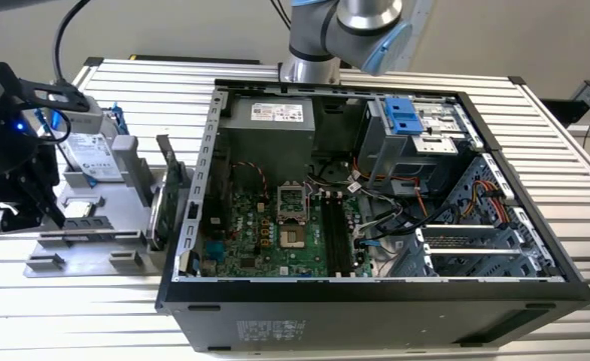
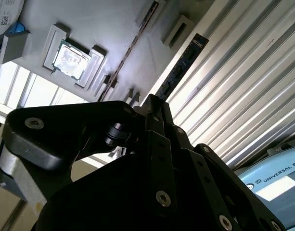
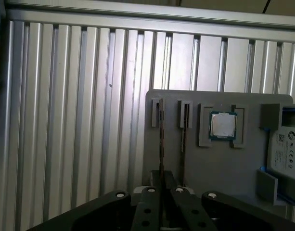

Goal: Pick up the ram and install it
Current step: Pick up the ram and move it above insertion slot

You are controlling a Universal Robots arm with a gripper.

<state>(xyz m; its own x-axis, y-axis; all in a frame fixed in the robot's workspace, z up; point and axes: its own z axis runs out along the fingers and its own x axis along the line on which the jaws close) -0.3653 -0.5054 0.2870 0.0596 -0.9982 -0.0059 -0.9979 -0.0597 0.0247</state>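
Note:
One ram stick stands on edge in slots of the grey parts tray (image 3: 224, 178), and another is held up in my gripper. In the first wrist view one ram (image 3: 160, 139) runs straight down to my gripper (image 3: 162, 180), and the other ram (image 3: 184, 139) stands just beside it. In the second wrist view the near ram (image 2: 181, 65) is a dark strip that ends at my gripper (image 2: 154, 103). In the exterior view my gripper (image 1: 54, 218) hangs low over the tray at the far left, holding the ram (image 1: 86, 222).
The tray (image 1: 94, 256) also holds a processor (image 3: 222, 125), a silver hard drive (image 1: 92, 158) and a green card (image 1: 169, 188) on edge. At the exterior view's right of the tray, the open computer case (image 1: 375, 289) lies on the slatted aluminium table (image 3: 65, 120).

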